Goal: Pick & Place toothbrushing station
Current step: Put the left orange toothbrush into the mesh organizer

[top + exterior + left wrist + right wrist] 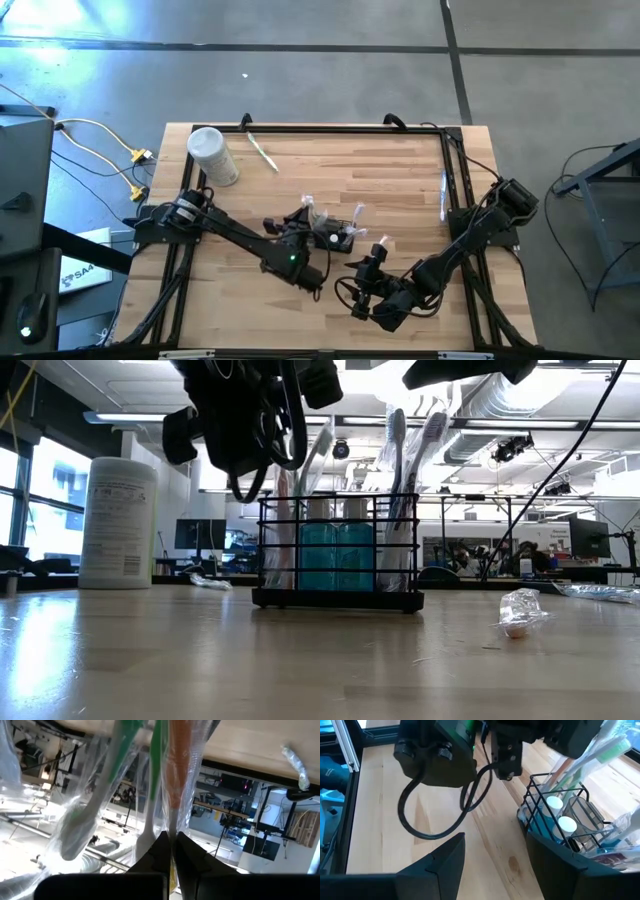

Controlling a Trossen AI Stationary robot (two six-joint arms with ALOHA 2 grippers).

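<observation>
Here we see the toothbrushing station (337, 550) standing upright mid-table. Our left gripper (171, 851) is pinched closed on a wrapped toothbrush (176, 780) above it, while our right gripper (495, 857), fingers apart and empty, sits just beside the rack.

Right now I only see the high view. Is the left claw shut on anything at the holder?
Observer: Yes. The left wrist view shows the left claw shut on a wrapped toothbrush with an orange handle.
Operator: Is the holder flat on the table?
Observer: The low view shows its base flat on the wood, with two teal bottles inside.
Operator: And the right claw?
Observer: Its wrist view shows it open, beside the holder and not touching it.
</observation>
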